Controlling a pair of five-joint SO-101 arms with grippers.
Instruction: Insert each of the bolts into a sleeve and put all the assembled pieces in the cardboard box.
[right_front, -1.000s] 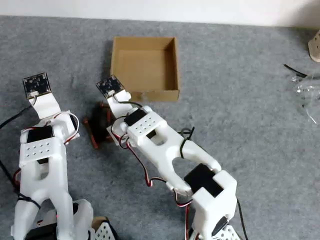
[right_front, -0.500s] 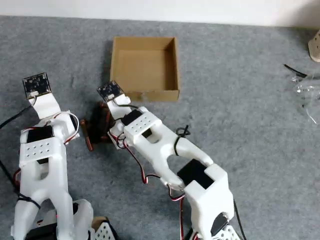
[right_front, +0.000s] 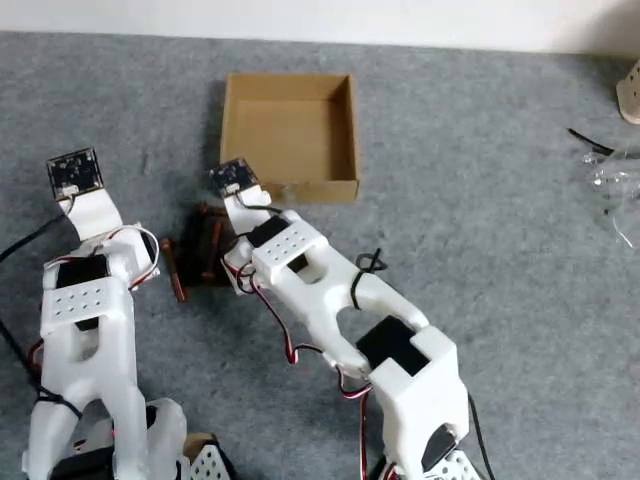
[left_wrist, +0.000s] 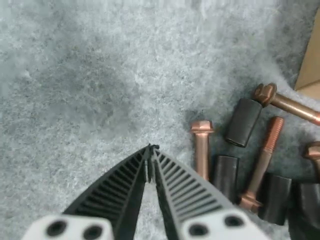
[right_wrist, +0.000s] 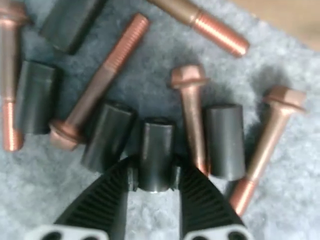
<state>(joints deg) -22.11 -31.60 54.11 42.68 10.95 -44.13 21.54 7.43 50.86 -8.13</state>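
Note:
Copper bolts and black sleeves lie loose in a pile on the grey carpet, just short of the cardboard box. My right gripper is down in that pile, its fingers pressed against both sides of one black sleeve. My left gripper is shut and holds nothing. It hovers over bare carpet beside the pile, a short way from a copper bolt and a sleeve. The box holds nothing.
The right arm covers part of the pile from above, and the left arm stands close beside it. Clear plastic scraps and a cable lie at the far right. A box corner borders the pile.
The right arm's wrist has shifted slightly over the pile, ending a little lower. The left arm has not moved.

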